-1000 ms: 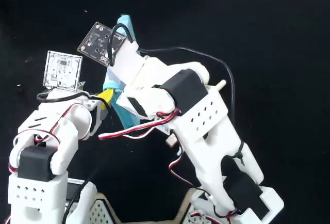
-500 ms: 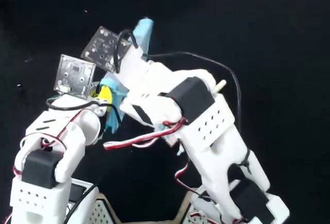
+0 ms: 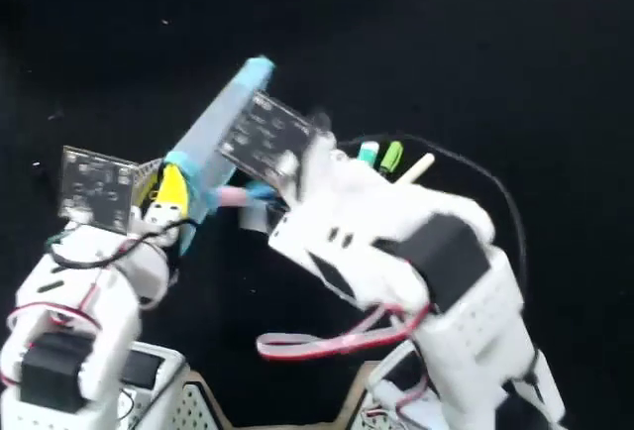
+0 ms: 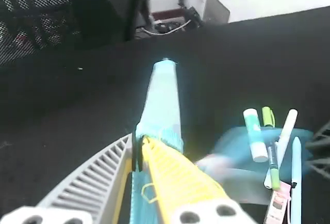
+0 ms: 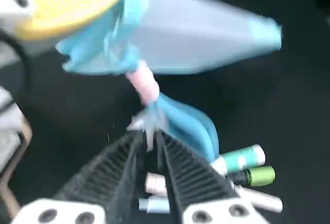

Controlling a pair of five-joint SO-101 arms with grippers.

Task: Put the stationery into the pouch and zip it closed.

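Your left gripper [image 4: 138, 142] clamps the slim, translucent blue pouch [image 3: 213, 123] by one end; your right gripper [image 5: 149, 133] pinches its pink-tabbed pull [image 5: 143, 84], pens [image 3: 381, 156] nearby.

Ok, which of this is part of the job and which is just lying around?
Job: soft pale-blue pouch in the left gripper; its pink zip pull in the right gripper; teal-capped glue stick, green highlighter, white pen.
Lying about: black table cloth; loose cables in the room behind.
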